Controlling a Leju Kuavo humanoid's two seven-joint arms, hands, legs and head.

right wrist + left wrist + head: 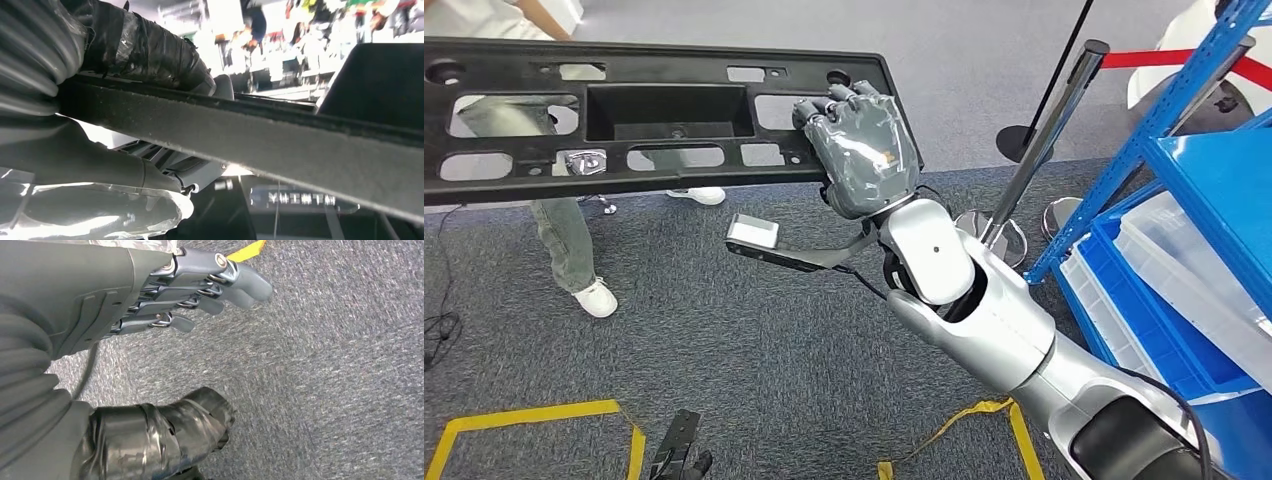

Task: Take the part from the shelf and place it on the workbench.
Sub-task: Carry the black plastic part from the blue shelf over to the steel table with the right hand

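A long black plastic panel (624,120) with several cut-outs and a deep middle recess hangs in the air across the upper left of the head view. My right hand (864,145) grips its right end, fingers curled over the top face. The right wrist view has the panel's edge (280,145) running across, with my right hand (100,165) clamped around it, thumb on one side. My left hand (165,295) hangs over grey carpet with its fingers straight, close together and holding nothing.
A blue metal shelf (1194,120) with blue and clear bins (1184,280) stands at the right. A chrome barrier post (1044,140) with red tape rises beside it. A person's legs (574,240) stand behind the panel. Yellow floor tape (534,415) marks the carpet.
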